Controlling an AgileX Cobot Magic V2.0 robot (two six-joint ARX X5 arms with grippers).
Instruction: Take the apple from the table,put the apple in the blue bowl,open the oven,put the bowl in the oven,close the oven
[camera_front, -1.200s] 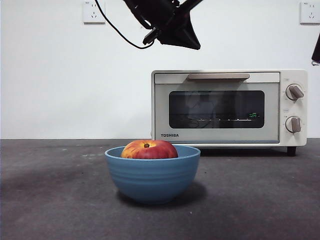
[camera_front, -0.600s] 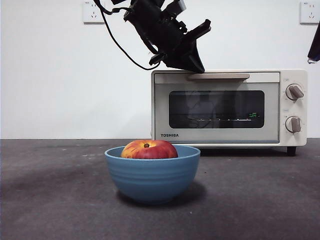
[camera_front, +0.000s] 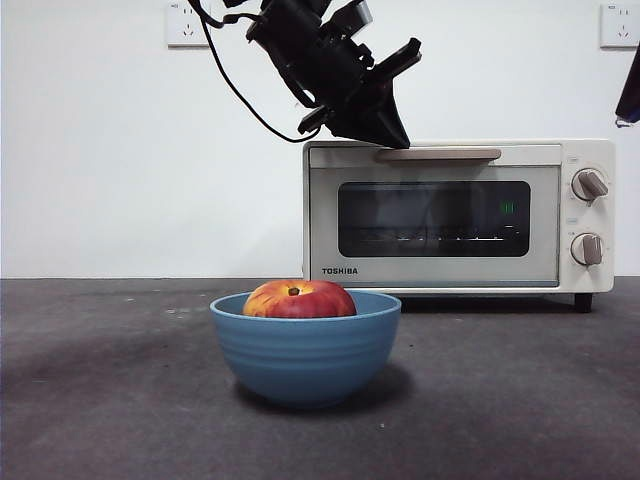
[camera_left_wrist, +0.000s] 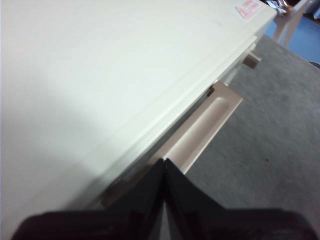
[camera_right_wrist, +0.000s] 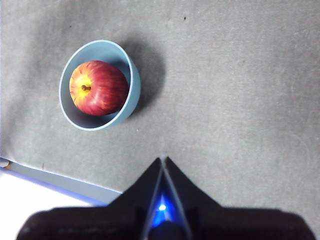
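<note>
On table (camera_front: 100, 400): one apple (camera_front: 298, 299) in one blue bowl (camera_front: 305, 350) | one oven (camera_front: 458, 215) | left pincer (camera_front: 392, 138) closed at handle (camera_front: 438, 154) | right pincer (camera_right_wrist: 163, 161) closed

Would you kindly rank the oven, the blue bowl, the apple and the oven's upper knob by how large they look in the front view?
1. Oven, largest, though it stands farther back.
2. Blue bowl, nearer the camera, so it looks big.
3. Apple, only its top shows above the bowl's rim.
4. Upper knob, smallest.
</note>
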